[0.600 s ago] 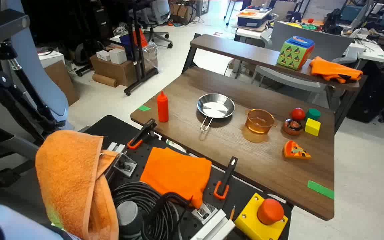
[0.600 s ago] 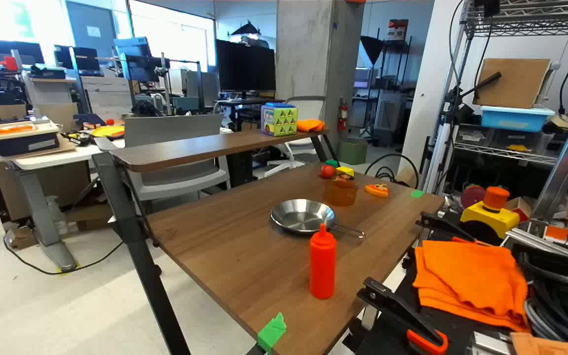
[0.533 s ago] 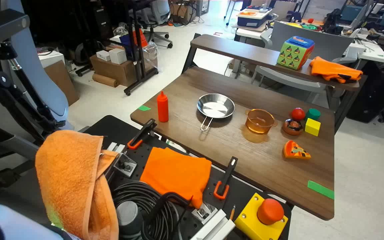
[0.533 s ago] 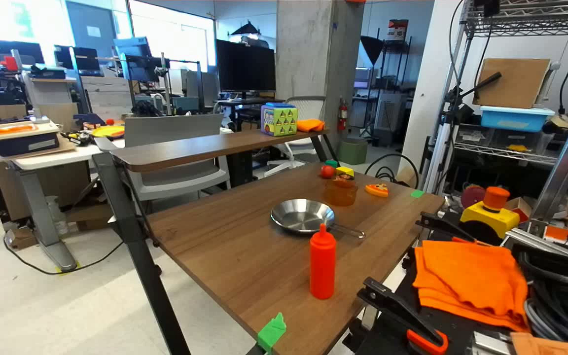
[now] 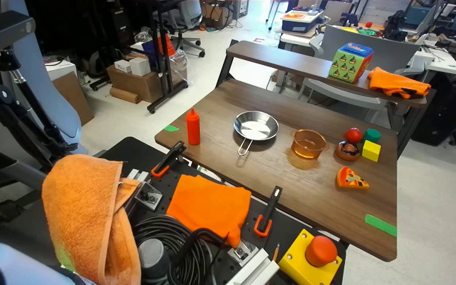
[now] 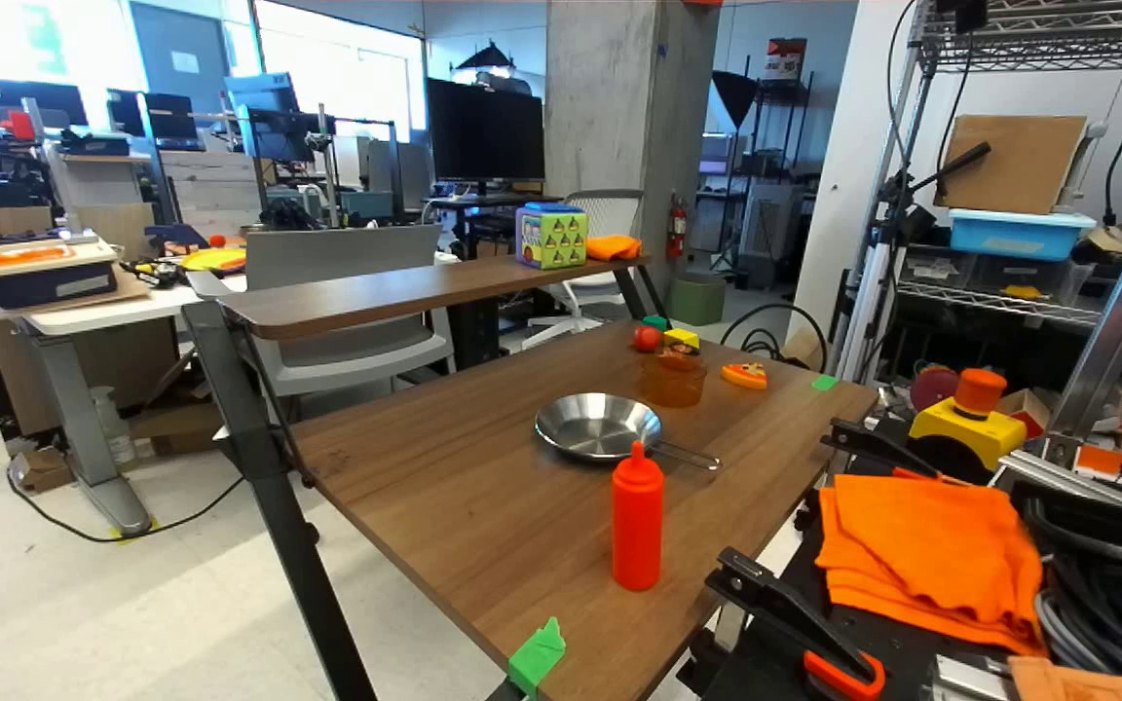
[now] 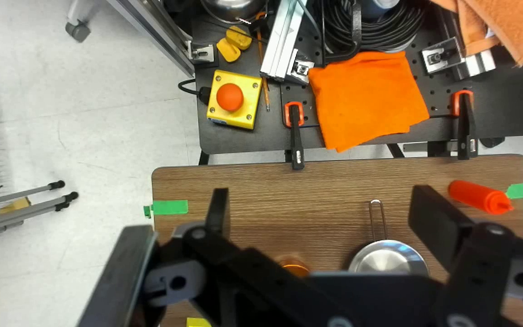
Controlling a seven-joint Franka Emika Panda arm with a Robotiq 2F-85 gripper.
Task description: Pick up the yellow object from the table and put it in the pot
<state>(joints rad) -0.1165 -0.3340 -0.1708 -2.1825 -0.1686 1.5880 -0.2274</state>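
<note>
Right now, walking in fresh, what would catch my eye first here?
Probably the red bottle, upright near one end of the brown table. Then the shiny silver pan, between that bottle and the amber pot. The yellow block sits near the table's opposite end.

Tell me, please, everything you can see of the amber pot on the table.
The amber pot is round, low and translucent, like tinted glass or plastic, with a small handle on each of two opposite sides. It stands upright, lidless, and looks empty. It rests on the brown table, casting an orange tint there, between the silver pan and a brown round item, touching neither. In the wrist view the end effector hides most of it.
</note>
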